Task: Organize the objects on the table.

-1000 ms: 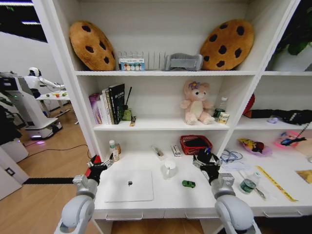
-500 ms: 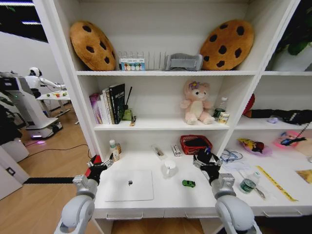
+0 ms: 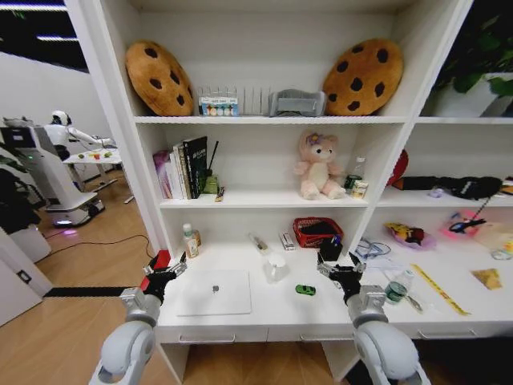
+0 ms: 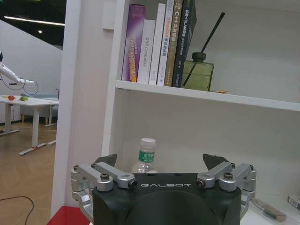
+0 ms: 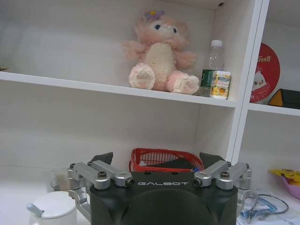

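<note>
Poised at the front edge of the white table [image 3: 264, 309] in the lower half of the head view, nothing yet lifted. Left gripper [image 3: 164, 270] raised at lower left, jaws spread and empty, just left of the slim laptop [image 3: 214, 292] lying closed and flat at lower centre. Right gripper [image 3: 339, 268] raised at lower right of centre, jaws likewise spread and empty, close behind and right of the tiny green toy car [image 3: 305, 289]. White mug [image 3: 275, 268] between laptop and car, red basket [image 3: 316, 232] against the back wall above it, a clear packet and a small white box lying further back near centre. Same spread jaws seen from the left wrist, left gripper [image 4: 166, 161] facing a small bottle [image 4: 145, 154] under the book shelf; from the right wrist, right gripper [image 5: 155, 159] facing the basket [image 5: 164, 158] and mug [image 5: 54, 209]. Judged best handled by starting with the car, nearest the right gripper: descending squarely from above, closing across its narrow sides, keeping clear of the mug. Thin laptop likely hard to pinch flat, better taken at an overhanging edge.
</note>
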You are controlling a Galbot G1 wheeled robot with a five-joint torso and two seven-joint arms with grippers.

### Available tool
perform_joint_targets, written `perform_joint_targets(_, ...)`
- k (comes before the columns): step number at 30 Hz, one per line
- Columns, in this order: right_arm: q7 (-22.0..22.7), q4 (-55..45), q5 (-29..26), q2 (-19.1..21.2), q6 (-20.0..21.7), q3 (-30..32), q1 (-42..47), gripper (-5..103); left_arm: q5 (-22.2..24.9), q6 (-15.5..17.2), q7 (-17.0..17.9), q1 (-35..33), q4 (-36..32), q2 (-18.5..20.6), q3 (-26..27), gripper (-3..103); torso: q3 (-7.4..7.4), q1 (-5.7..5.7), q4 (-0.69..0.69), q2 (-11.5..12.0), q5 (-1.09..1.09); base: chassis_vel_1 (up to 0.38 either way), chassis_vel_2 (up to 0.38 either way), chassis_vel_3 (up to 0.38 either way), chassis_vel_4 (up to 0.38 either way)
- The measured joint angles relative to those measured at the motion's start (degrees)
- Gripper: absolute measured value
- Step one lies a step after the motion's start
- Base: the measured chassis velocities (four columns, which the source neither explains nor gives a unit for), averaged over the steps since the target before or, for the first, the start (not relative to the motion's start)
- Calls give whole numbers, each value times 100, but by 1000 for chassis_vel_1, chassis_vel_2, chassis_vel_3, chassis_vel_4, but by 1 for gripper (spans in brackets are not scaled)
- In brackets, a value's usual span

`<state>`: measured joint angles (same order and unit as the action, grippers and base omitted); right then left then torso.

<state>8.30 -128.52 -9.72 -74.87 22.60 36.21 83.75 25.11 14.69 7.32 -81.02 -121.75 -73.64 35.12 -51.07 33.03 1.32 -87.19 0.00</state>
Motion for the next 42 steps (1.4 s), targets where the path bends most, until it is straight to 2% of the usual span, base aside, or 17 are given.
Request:
perform_joint_targets(12,-19,-74,8,-31,-61,11,120,100,0,0,0,0,0,0,0,100,0,1,0,0,0,104,-97,-91,102)
perform_joint_targets(22,-133,-62,83,-72,-447,60,194,100,0,0,0,0,0,0,0,100,0,0,-1,0,1,48,-49,-49,59)
perform_joint_targets(26,-382,-40,11,-69,-631,194,226,100,0,0,0,0,0,0,0,100,-1,4,0,1,1,0,0,0,0)
perform_joint_targets(42,-487,32,-51,-16,-665,237,173,100,0,0,0,0,0,0,0,100,-1,2,0,1,1,-21,-28,38,32)
